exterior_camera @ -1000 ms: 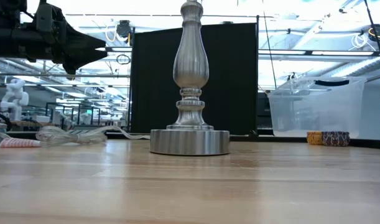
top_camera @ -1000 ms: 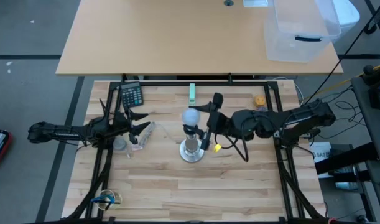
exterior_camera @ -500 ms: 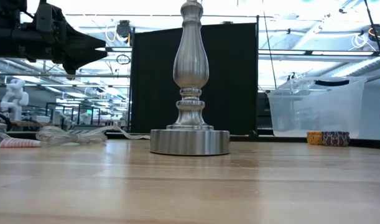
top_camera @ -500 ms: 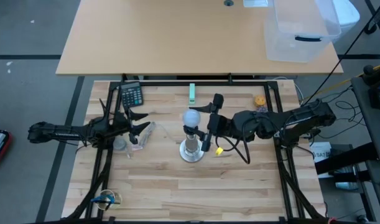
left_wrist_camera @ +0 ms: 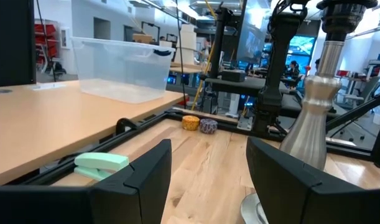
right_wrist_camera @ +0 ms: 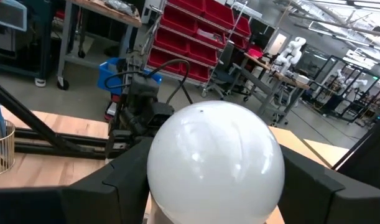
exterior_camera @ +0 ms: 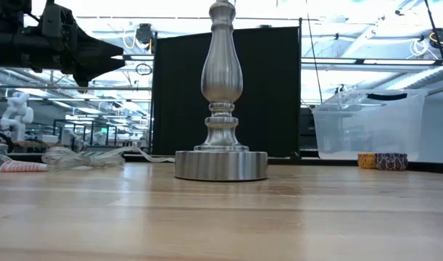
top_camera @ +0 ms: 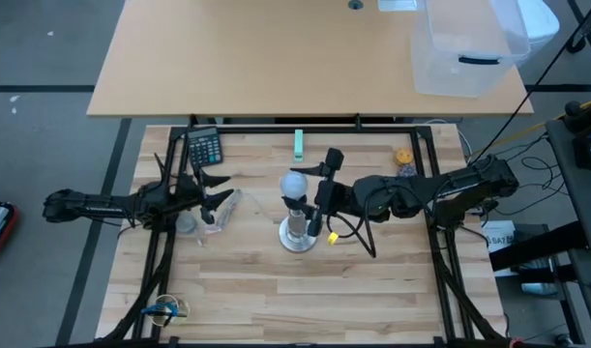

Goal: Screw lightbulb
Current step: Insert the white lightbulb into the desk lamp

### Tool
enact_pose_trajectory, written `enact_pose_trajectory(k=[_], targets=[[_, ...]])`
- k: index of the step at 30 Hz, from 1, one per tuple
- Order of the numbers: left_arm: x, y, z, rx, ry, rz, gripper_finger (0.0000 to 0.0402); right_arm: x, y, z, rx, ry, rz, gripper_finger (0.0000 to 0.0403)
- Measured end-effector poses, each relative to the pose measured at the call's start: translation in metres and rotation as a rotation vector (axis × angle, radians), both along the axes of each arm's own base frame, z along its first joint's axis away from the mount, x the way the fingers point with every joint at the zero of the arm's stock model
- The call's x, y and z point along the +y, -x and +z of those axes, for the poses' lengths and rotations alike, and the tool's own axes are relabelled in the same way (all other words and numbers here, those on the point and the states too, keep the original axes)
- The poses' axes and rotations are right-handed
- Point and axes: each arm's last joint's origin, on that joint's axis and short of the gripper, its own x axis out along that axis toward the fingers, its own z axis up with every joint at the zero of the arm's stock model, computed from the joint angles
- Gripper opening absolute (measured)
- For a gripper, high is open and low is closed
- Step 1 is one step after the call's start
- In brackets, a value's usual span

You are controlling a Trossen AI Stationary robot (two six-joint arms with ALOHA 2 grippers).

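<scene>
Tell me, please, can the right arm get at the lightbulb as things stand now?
Probably yes: the right claw is already closed on the lightbulb on the silver stand.

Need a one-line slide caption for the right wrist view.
Right gripper closed on the white lightbulb, a finger on either side, with the left arm waiting beyond it.
</scene>
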Motion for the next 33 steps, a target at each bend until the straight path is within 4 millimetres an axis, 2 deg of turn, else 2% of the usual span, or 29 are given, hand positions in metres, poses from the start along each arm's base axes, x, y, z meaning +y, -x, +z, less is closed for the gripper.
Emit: enact_pose_trajectory(k=[15,21,25,30,33], targets=[[0.000,0.000,0.000,-0.005,0.017,-0.004,0.0210,0.002,0.001,-0.002,0.025,0.003,0.006,0.0258],[-0.004,-0.001,0.000,-0.014,0.068,-0.123,0.0210,0.002,0.001,-0.003,0.032,0.004,0.006,0.0258],[-0.007,-0.005,-0.005,0.026,0.086,-0.137,0.0210,0.002,0.001,-0.003,0.033,0.002,0.006,0.0259],[-0.013,-0.009,0.007,-0.086,0.045,-0.213,0.0210,0.002,0.001,-0.003,0.033,-0.003,0.005,0.0259],[-0.017,-0.012,0.005,-0.059,0.021,-0.235,0.0210,0.002,0.001,-0.003,0.033,-0.003,0.005,0.0259]])
